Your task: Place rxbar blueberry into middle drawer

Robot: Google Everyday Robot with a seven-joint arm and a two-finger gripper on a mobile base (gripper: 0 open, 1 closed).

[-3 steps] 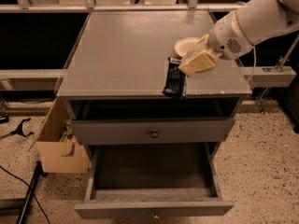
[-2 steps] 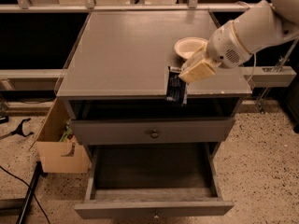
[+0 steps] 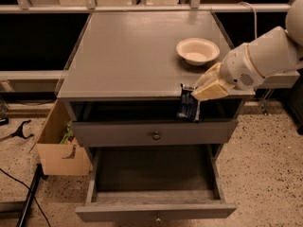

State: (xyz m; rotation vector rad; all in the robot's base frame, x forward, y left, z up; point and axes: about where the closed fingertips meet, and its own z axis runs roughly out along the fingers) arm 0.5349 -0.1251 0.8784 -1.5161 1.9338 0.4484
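Note:
The rxbar blueberry [image 3: 188, 106], a dark blue wrapper with white markings, hangs upright from my gripper [image 3: 204, 91]. It is just in front of the cabinet top's front edge, right of centre and above the knobbed top drawer front [image 3: 155, 134]. The gripper's cream fingers [image 3: 211, 86] are shut on the bar's top end. The middle drawer [image 3: 154, 207] is pulled out below, its deep dark tray open. The bar is well above it and over its back right part.
A cream bowl [image 3: 197, 50] sits on the grey cabinet top [image 3: 132, 51] at the right, just behind my arm. A cardboard box [image 3: 59, 148] stands on the floor left of the cabinet. Cables and a black tool lie on the speckled floor at the left.
My gripper has carried the bar from the cabinet top forward past the front edge and slightly down; the bar now hangs in front of the cabinet.

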